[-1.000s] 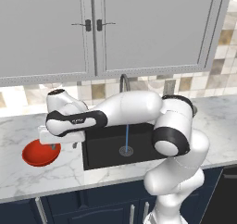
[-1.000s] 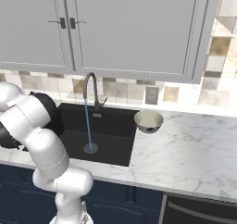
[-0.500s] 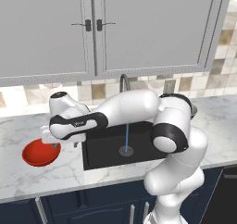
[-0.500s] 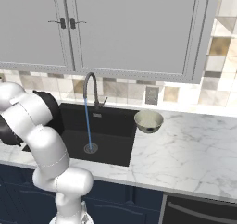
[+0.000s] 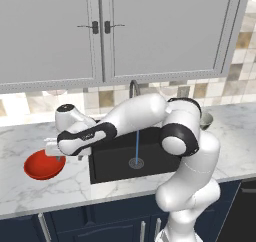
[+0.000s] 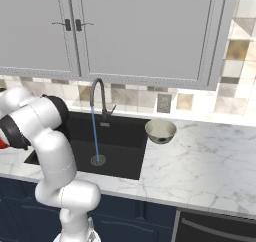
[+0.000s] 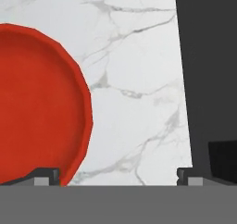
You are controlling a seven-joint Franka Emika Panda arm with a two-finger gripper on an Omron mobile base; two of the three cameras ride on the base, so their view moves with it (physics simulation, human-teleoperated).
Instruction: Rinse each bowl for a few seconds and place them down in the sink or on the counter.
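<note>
1. The robot's forearm hides part of the sink [image 5: 112,158] in the left base view, and its elbow covers most of the cream bowl [image 5: 206,119] there. In the hand view the red bowl [image 7: 37,102] is cut off at the left edge.
2. Two bowls are in view. The red bowl [image 5: 44,165] sits on the table [image 5: 30,136] left of the sink, about midway between the front and back edges. The cream bowl [image 6: 160,130] sits on the table [image 6: 200,161] just beside the sink's [image 6: 120,136] back right corner.
3. The claw [image 7: 118,174] is spread wide and holds nothing. One fingertip [image 7: 46,174] stands by the red bowl's rim, the other fingertip [image 7: 190,174] by the sink's left edge, with bare marble between them. From the left base view the claw [image 5: 52,148] hangs above the red bowl's right side.
4. One faucet [image 6: 98,93] curves over the basin, and a thin stream of water [image 6: 94,133] falls onto the drain [image 6: 98,160]. Two cabinet doors [image 6: 75,26] hang above the tiled backsplash [image 6: 130,96].
</note>
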